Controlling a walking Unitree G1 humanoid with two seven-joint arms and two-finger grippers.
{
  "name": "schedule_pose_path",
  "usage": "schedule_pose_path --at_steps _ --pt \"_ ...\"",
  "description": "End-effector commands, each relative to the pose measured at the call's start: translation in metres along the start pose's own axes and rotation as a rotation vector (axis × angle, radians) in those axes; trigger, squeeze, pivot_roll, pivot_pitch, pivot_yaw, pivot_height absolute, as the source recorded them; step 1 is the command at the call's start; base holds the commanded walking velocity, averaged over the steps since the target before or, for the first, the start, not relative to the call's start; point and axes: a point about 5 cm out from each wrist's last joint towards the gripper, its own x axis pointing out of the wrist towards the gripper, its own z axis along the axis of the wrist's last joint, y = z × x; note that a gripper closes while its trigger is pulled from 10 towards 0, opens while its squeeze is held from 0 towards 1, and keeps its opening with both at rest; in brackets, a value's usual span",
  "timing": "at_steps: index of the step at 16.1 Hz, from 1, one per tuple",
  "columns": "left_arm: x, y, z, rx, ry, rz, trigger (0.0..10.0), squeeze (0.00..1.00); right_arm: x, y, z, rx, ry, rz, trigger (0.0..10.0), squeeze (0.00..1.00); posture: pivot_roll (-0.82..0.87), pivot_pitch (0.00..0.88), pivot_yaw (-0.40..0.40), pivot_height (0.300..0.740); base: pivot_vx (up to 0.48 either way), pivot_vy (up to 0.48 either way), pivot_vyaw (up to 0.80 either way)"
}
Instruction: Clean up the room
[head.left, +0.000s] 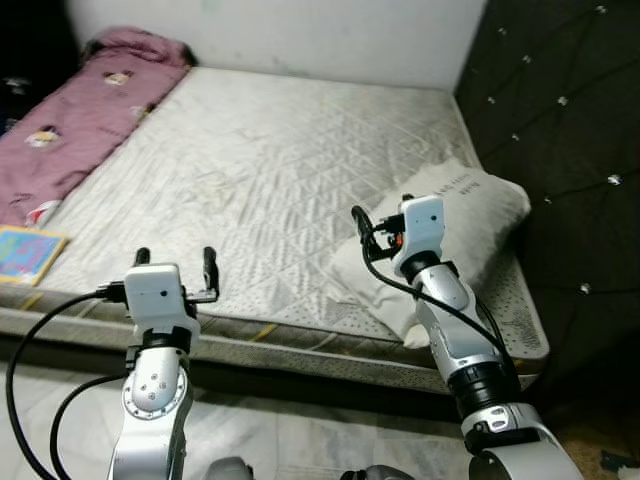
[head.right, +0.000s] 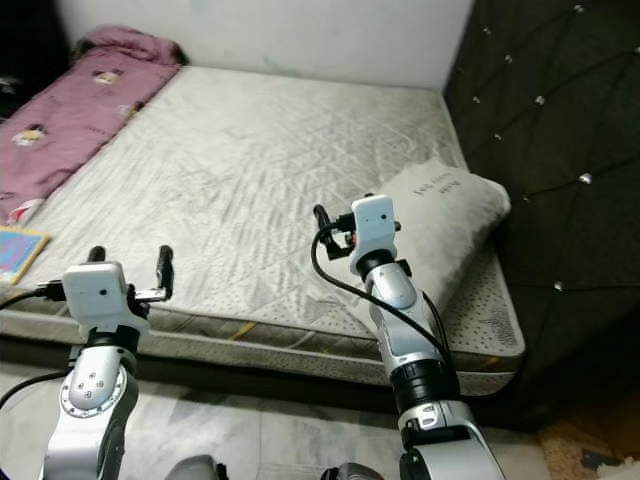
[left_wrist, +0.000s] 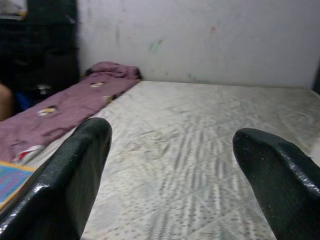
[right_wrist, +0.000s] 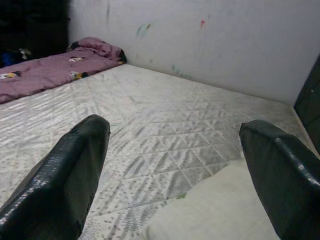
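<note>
Grey quilted mattress (head.left: 270, 170) stretches out ahead of the robot, bare across most of its top, with a white wall (right_wrist: 210, 40) behind it and a dark tufted headboard (head.left: 560, 130) running along the robot's right side. Over on the far left edge lies a mauve blanket (head.left: 75, 120) with small cartoon prints, bunched up at the wall end, and just below it, near the front corner of the bed, sits a flat colourful item, possibly a picture book (head.left: 25, 255), though it's too small to be sure. A white pillow (head.left: 455, 225) rests at the right side of the mattress, up against the headboard, its near corner hanging toward the bed's front edge. The left gripper (head.left: 175, 268) hovers over the front edge of the mattress, its two black fingers (left_wrist: 65, 185) spread wide apart with nothing between them. The right gripper (head.left: 375, 228) is raised just beside the pillow, above its left edge, fingers (right_wrist: 65, 180) likewise parted and holding nothing, pillow fabric showing below them in the wrist view. Pale tiled floor (head.left: 280, 440) lies at the foot of the bed.
</note>
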Motion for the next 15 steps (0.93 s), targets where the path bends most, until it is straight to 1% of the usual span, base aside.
schedule_pose_path --at_steps 1,14,15 --pt "0.0007 0.0006 0.0025 0.003 -0.012 -0.001 10.0 0.00 0.0023 -0.0035 0.0053 -0.008 -0.017 -0.010 10.0 0.00 -0.02 0.000 -0.036 0.740 0.000 0.000 0.00" --pt "0.0009 0.0004 0.0021 0.009 -0.009 -0.011 10.0 0.00 0.0029 -0.0070 0.0051 -0.008 -0.015 -0.027 10.0 0.00 -0.02 0.000 -0.033 0.740 0.289 0.000 0.00" --pt "0.0012 0.0005 0.0010 0.009 -0.001 -0.008 10.0 0.00 0.0030 -0.0076 0.0050 -0.007 -0.015 -0.029 10.0 0.00 -0.02 0.000 -0.033 0.740 0.000 0.000 0.00"
